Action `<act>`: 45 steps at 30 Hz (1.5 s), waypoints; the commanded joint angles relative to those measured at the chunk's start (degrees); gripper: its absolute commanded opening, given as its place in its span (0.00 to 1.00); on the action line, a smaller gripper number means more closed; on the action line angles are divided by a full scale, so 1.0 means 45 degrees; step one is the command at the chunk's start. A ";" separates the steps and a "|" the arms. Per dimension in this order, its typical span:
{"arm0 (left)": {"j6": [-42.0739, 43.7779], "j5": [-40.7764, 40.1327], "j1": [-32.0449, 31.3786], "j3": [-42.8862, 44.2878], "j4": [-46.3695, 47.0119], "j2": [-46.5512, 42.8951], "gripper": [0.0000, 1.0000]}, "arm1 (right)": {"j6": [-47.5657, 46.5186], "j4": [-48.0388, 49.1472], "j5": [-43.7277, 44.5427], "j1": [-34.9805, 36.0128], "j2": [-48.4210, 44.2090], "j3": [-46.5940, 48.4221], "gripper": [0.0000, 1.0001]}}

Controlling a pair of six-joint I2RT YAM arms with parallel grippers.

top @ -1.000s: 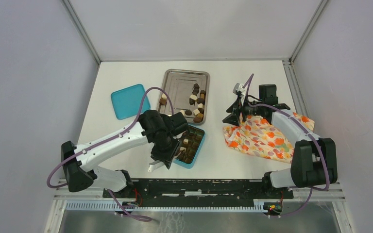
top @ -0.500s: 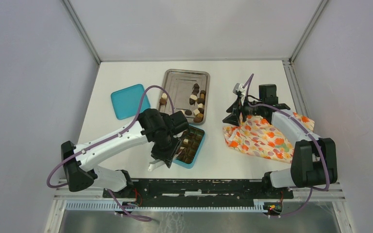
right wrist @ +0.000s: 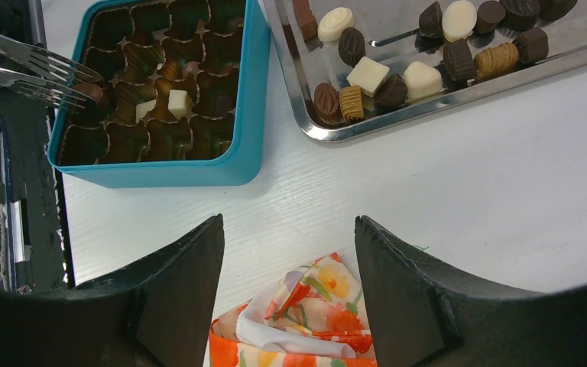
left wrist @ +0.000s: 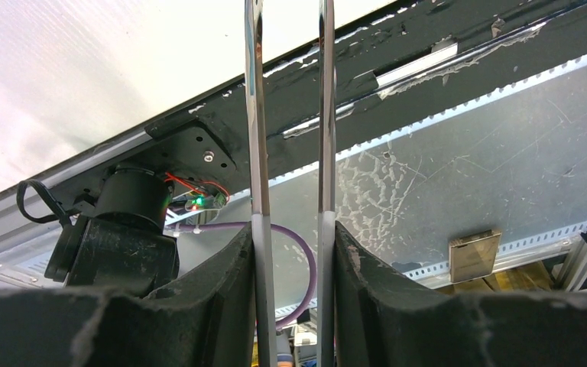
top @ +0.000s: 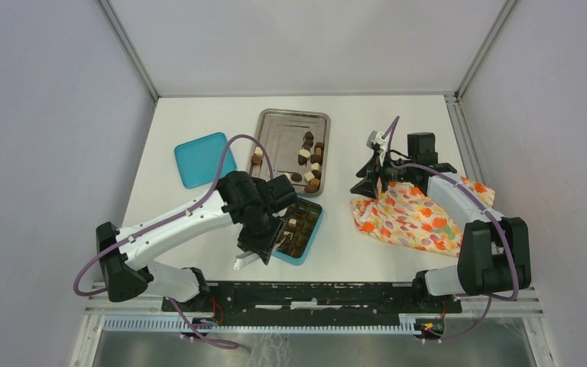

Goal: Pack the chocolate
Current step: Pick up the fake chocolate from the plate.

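Touching tongs (right wrist: 30, 73) in left claw (left wrist: 290, 229): chocolate (right wrist: 88, 92)

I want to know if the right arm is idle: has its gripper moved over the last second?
No. Seen from above, the right gripper sits where it was, just right of the steel tray, at the floral cloth's corner.

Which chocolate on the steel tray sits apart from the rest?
The cream-topped chocolate beside the tray's left rim; the other pieces cluster toward its right side.
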 commanded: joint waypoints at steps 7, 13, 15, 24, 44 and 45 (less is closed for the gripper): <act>-0.0568 -0.0181 -0.0064 0.0111 -0.0033 -0.0371 0.44 | 0.0015 0.0349 -0.0069 0.0079 -0.0467 -0.0056 0.69; -0.0769 -0.0473 -0.0067 0.0515 -0.0042 -0.0422 0.43 | -0.0005 0.0350 -0.0062 0.0088 -0.0523 -0.0056 0.69; -0.0907 -0.0662 -0.0055 0.0866 0.0054 -0.0390 0.43 | -0.0001 0.0331 -0.0090 0.0084 -0.0528 -0.0056 0.69; -0.0790 -0.1408 0.0576 0.1917 0.2161 -0.0536 0.40 | -0.0232 0.0128 0.0031 0.0083 -0.0565 0.0002 0.69; 0.5190 -0.0626 0.5423 0.3676 0.7929 0.3354 0.39 | -0.1883 -0.0572 0.0905 -0.1237 -0.1583 -0.0043 0.71; 0.5423 -0.0575 0.5508 0.3779 0.7962 0.3536 0.39 | -0.1883 -0.0604 0.0904 -0.1260 -0.1518 0.0043 0.71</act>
